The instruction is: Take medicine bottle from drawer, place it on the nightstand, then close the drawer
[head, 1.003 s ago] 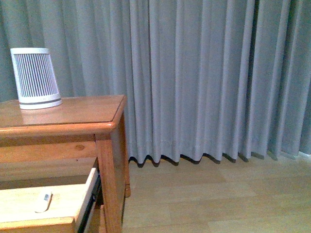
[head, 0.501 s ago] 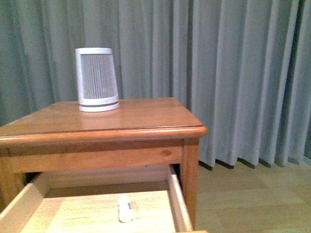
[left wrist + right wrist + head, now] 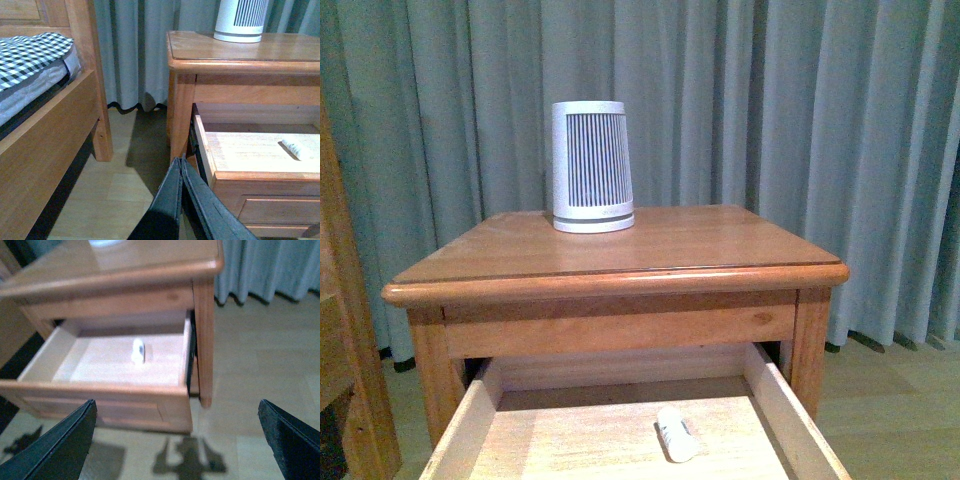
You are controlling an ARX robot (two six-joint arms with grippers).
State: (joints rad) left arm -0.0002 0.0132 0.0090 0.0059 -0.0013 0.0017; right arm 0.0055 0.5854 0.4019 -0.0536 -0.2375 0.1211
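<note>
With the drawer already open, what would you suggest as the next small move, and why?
Probably ease the right gripper forward and down toward the medicine bottle. The drawer is pulled out, the bottle lies on its side on its floor, and this gripper's jaws stand wide open before the drawer front, while the left gripper is shut.

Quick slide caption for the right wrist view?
Right gripper, jaws open, hovers before the open drawer; medicine bottle lies inside.

The nightstand (image 3: 720,240) is glossy, varnished orange-brown wood; the drawer (image 3: 790,420) box is paler, matt bare wood; the medicine bottle (image 3: 676,434) is white plastic.
</note>
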